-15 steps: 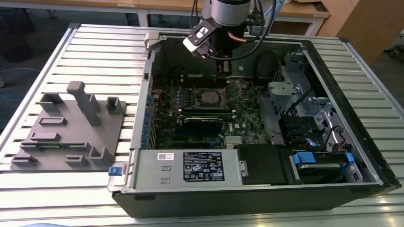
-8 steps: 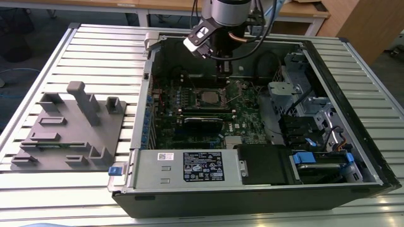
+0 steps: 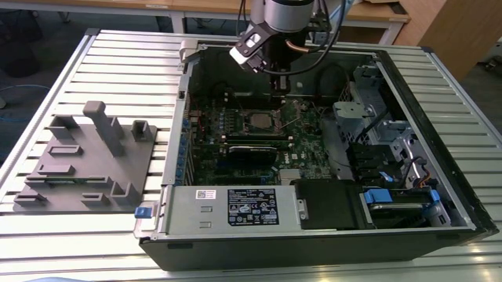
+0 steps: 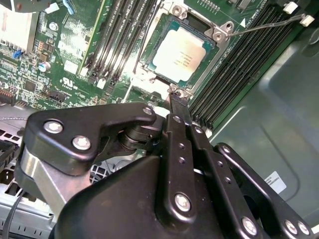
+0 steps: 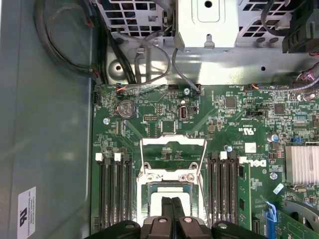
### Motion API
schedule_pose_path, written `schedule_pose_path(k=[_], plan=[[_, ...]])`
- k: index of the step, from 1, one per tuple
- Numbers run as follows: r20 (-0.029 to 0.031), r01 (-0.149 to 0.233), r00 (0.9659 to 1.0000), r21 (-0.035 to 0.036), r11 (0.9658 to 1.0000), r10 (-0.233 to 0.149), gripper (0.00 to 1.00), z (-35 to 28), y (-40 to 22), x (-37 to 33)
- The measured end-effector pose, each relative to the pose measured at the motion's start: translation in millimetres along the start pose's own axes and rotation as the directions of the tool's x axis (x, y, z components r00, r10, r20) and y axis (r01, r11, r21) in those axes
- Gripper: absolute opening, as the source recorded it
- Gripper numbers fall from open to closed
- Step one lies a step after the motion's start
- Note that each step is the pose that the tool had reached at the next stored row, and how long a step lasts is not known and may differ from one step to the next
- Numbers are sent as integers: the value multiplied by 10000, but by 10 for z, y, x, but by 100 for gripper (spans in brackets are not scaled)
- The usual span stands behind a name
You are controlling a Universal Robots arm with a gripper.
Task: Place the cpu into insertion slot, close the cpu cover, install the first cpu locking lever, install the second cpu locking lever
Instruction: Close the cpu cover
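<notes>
Nearest in the second wrist view, black metal gripper (image 4: 177,99): flat bolted links, smooth finish, fingertips clenched together with nothing seen between them, tip at the near corner of the insertion slot (image 3: 257,120), contact there not determinable. Inside that square, silver-rimmed socket, the cpu (image 4: 180,54): flat, square, dull silver-grey top, seated level. Beside it, the cpu cover (image 4: 202,67): thin metal frame with a large square window, swung up open. From one socket corner, a thin silvery wire lever (image 4: 264,27), slanting loose across long, narrow black memory slots (image 4: 119,35). Underneath, matte green circuit board (image 4: 65,55), densely studded with small components. Farther out in the exterior view, open dark sheet-metal computer case (image 3: 314,252), resting on a ribbed aluminium bench (image 3: 126,59). Toward the exterior view's left, a grey moulded fixture (image 3: 86,170) with upright pegs and blocks.
</notes>
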State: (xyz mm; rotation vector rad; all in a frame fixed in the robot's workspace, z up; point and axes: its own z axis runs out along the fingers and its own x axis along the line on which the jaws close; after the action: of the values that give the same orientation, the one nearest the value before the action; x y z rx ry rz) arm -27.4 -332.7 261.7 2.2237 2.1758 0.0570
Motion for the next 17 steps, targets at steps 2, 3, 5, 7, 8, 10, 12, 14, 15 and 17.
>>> schedule_pose_path(k=[2, 3, 5, 7, 8, 10, 12, 14, 15, 17], plan=[[-1, 0, 10000, 0, 10000, 0, 10, 1, 7, 1], [0, 0, 10000, 0, 10000, 0, 10, 1, 10, 1], [0, -1, 10000, 0, 10000, 1, 10, 1, 17, 2], [-1, 0, 10000, 0, 10000, 0, 10, 2, 22, 3], [0, 0, 10000, 0, 10000, 0, 10, 2, 25, 3], [0, 0, 10000, 0, 10000, 0, 10, 2, 28, 4], [-1, -1, 10000, 0, 10000, 1, 10, 3, 32, 5], [-1, -1, 10000, 0, 10000, 1, 10, 3, 35, 5], [0, -1, 10000, 0, 10000, 1, 10, 3, 36, 5], [-1, -1, 10000, 0, 10000, 1, 10, 3, 37, 5]])
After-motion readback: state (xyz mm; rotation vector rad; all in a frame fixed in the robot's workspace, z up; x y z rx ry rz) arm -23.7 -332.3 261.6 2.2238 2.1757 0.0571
